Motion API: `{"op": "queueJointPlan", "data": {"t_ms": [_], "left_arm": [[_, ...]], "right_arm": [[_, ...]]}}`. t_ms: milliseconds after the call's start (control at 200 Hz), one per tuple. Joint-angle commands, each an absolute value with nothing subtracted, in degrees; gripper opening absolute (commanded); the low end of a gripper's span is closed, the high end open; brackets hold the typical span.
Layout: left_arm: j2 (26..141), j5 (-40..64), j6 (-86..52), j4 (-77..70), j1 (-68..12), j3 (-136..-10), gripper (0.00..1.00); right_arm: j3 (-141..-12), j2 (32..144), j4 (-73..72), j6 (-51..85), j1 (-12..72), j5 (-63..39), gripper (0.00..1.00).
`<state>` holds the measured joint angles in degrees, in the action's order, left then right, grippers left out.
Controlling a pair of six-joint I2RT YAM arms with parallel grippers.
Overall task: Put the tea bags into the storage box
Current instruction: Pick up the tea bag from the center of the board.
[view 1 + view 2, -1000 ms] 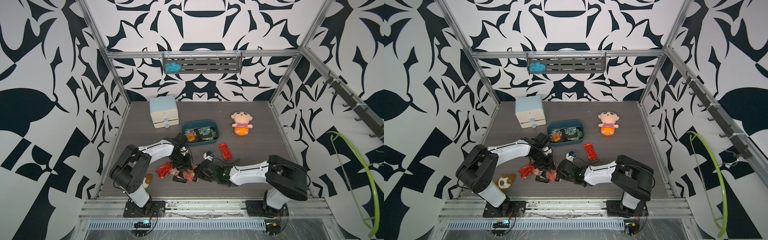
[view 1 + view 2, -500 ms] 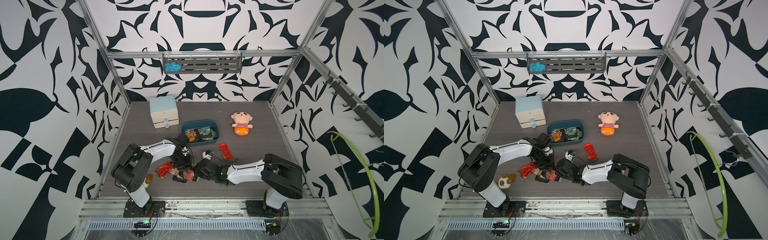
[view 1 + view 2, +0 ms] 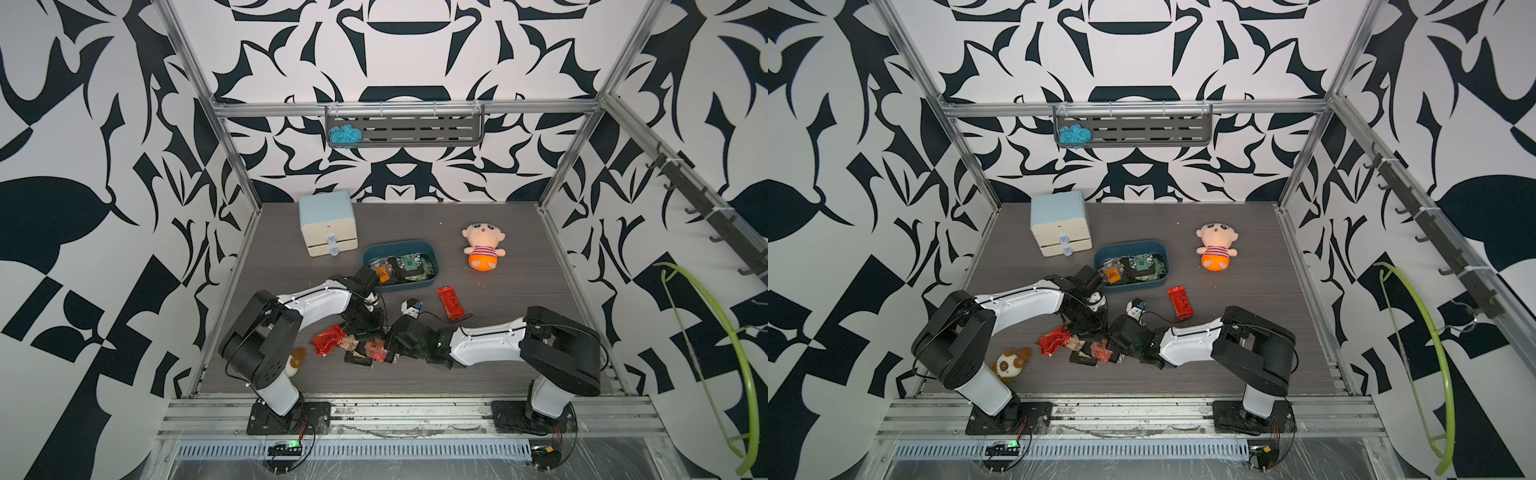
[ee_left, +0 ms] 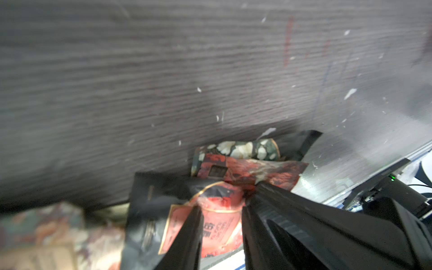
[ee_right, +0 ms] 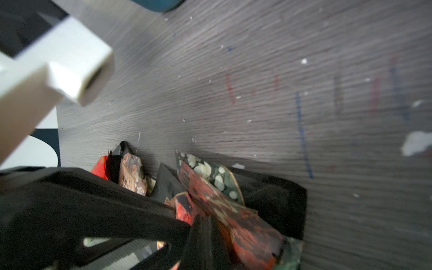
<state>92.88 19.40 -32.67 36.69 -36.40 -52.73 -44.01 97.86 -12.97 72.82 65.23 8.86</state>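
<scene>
- The desk point(image 3: 415, 216) is dark grey with wood lines. Up close I see white crumbs point(image 5: 304, 61) and a blue pen line point(image 5: 301, 131) on it. Black-and-white patterned walls point(image 3: 124, 166) stand on three sides.
- The storage box point(image 3: 409, 286) sits in the middle of the desk, and some tea bags point(image 3: 409, 264) lie inside it. More lie in a pile point(image 3: 361, 349) near the front edge, between my two arms. One red bag point(image 3: 450, 302) lies alone off the box's front right corner.
- A drawer cabinet point(image 3: 328, 216) and a doll point(image 3: 484, 249) sit farther back. A small plush toy point(image 3: 1009, 363) lies by the left arm's base.
- My left arm point(image 3: 316, 303) is bent low and reaches across to the pile. The left tool point(image 4: 221, 208) points down, its fingers partway apart. A dark tea bag point(image 4: 152, 201) with a red label lies under them, and it grips nothing.
- My right arm point(image 3: 490, 340) lies low and long along the front. The right tool point(image 5: 195, 222) is closed tight on the edge of a red patterned tea bag point(image 5: 233, 222).
- The two tools are very near each other at the pile, so room there is tight. The box's front corner is just beside my left wrist. Bare desk shows at the back and the right.
</scene>
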Motion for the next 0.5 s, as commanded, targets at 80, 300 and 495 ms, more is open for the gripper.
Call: {"op": "queueJointPlan", "data": {"t_ms": [80, 300, 495], "left_arm": [[83.9, 12.58, -30.12, 36.68, -36.6, -52.92, 0.33], [66.72, -1.79, -29.58, 35.43, -36.59, -50.26, 0.58], [54.96, -13.17, -31.99, 35.24, -36.53, -47.41, 0.93]], "right_arm": [[-47.82, 90.36, -4.76, 64.76, 65.32, 12.47, 0.0], [-49.4, 82.35, 3.52, 58.26, 64.59, 16.43, 0.0], [-51.24, 74.88, 8.89, 51.48, 57.53, 17.19, 0.0]]}}
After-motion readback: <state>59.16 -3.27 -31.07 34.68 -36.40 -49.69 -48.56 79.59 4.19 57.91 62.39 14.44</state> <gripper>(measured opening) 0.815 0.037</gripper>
